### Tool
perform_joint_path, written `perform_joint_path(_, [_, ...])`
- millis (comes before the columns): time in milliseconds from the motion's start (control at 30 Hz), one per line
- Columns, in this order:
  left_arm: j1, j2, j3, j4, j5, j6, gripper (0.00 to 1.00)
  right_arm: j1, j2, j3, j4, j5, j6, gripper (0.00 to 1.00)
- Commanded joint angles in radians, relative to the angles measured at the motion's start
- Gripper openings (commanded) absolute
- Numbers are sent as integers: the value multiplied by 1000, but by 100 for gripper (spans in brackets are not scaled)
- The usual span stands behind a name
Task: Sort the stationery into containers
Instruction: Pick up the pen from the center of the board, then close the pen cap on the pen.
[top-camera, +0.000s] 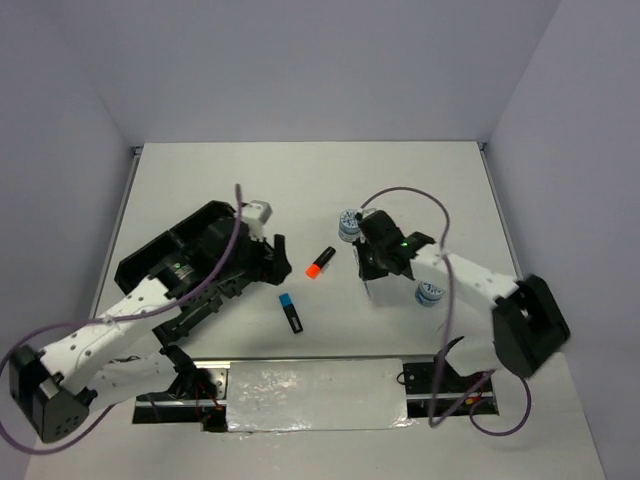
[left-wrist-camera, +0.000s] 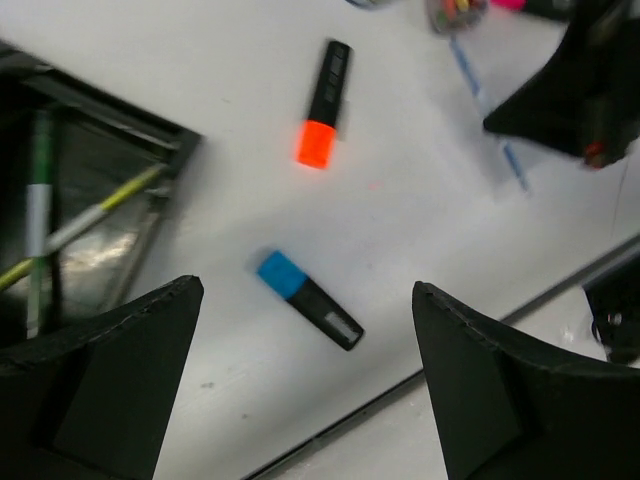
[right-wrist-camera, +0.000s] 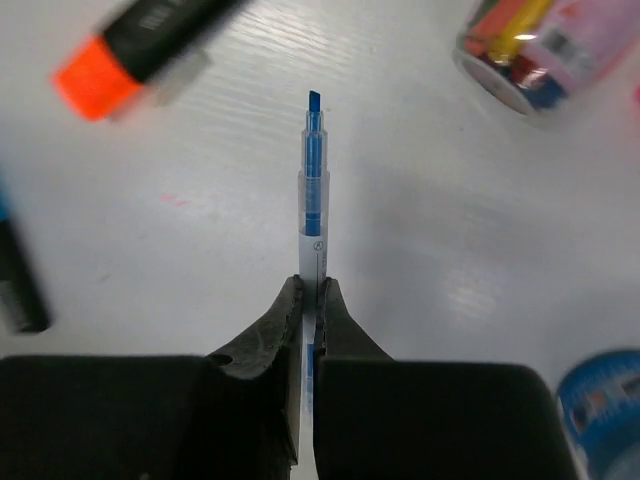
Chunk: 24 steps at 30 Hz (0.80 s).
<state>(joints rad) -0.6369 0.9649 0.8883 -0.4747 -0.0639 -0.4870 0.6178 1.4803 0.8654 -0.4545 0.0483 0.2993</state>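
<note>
**Right arm at grasp.** We judged that the thin blue-tipped pen, pinched by the fingertips alone, could swing or slip free when lifted. Carrying it to the organiser tray also risked meeting the left gripper. The right gripper was clamped on the pen, over the table well apart from the tray. The left gripper's jaws stood wide apart above the blue-capped highlighter, holding nothing.

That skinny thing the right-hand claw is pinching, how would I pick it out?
On the white table, find the right gripper near the middle. Shut tight, it pinches a thin pen with a clear barrel and blue tip. The orange-capped highlighter and blue-capped highlighter beside it are stubby and black; this is slim.
</note>
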Motion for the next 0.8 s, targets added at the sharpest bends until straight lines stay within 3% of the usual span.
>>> perform_joint_path(0, [-143, 116, 50, 90, -46, -36, 99, 5, -271, 3, -55, 27, 61, 0])
perform_joint_path(133, [-216, 325, 130, 151, -33, -38, 86, 2, -467, 43, -226, 129, 104, 0])
perform_joint_path(267, [-253, 556, 249, 189, -31, -16, 71, -7, -544, 46, -294, 179, 104, 0])
perform_joint_path(433, [-254, 774, 391, 130, -37, 40, 70, -15, -607, 30, -322, 176, 90, 0])
perform_joint_path(767, [-219, 928, 517, 59, -60, 85, 70, -16, -657, -9, -297, 148, 80, 0])
